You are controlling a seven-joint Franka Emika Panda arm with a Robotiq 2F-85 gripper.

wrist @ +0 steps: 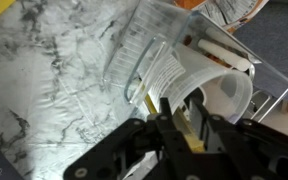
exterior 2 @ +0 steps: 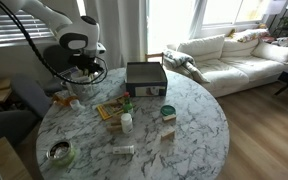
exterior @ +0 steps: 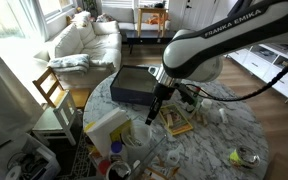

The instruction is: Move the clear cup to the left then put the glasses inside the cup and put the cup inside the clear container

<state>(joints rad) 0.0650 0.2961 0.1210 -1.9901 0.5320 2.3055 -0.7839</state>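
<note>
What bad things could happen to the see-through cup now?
1. In the wrist view the clear cup stands upright, right at the gripper. I cannot tell whether it is held, so it might slip or tip.
2. The clear container lies around the cup, so a careless move could shove it.
3. The table is crowded, so the arm might knock over the small white bottle.

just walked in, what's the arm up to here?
The Panda arm has its gripper down at the clear cup on the marble table. In the wrist view the cup appears to sit within the walls of the clear container. Whether the fingers grip it is unclear. The dark box stands apart.
</note>
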